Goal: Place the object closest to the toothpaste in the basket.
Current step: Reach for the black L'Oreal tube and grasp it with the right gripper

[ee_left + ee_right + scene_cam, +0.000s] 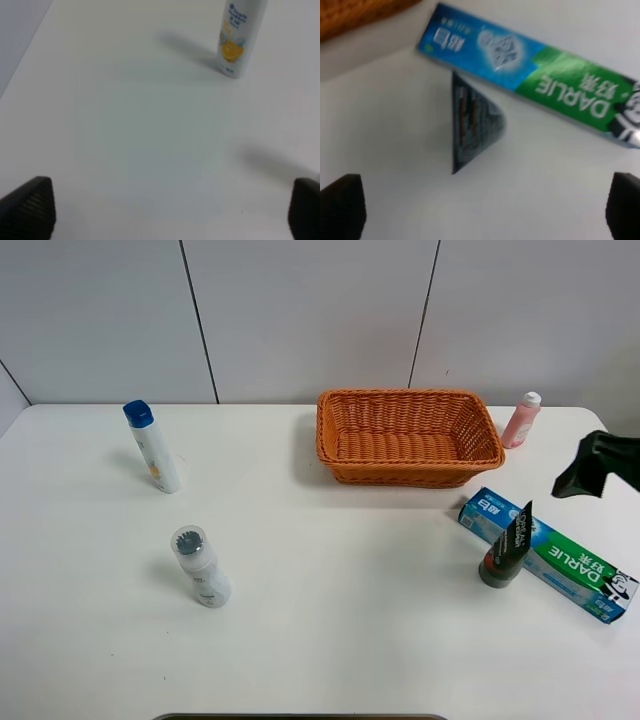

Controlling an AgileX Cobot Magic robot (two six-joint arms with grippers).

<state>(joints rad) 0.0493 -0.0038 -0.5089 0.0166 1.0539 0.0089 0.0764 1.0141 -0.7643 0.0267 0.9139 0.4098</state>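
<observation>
Here, a white surface (pixel 330 630) carries everything. The wicker basket (pixel 400 472) sits behind the toothpaste (pixel 560 558) and to its left, near but apart, with nothing in it. The toothpaste is a blue and green box lying flat.

A white blue-capped bottle (pixel 154 448) stands tilted, well apart to the toothpaste's left. A grey-capped bottle (pixel 201 567) is also far to its left, nearer the front edge. A dark tube (pixel 507 547) stands upright on its cap just beside the toothpaste, closer to it than anything else; whether they touch I cannot tell. A small pink bottle (pixel 521 420) stands behind the toothpaste.

The right tool (pixel 482 207) hangs over the toothpaste and tube, spread wide and gripping nothing. The left tool (pixel 165 210) is likewise spread wide over bare surface, gripping nothing.
</observation>
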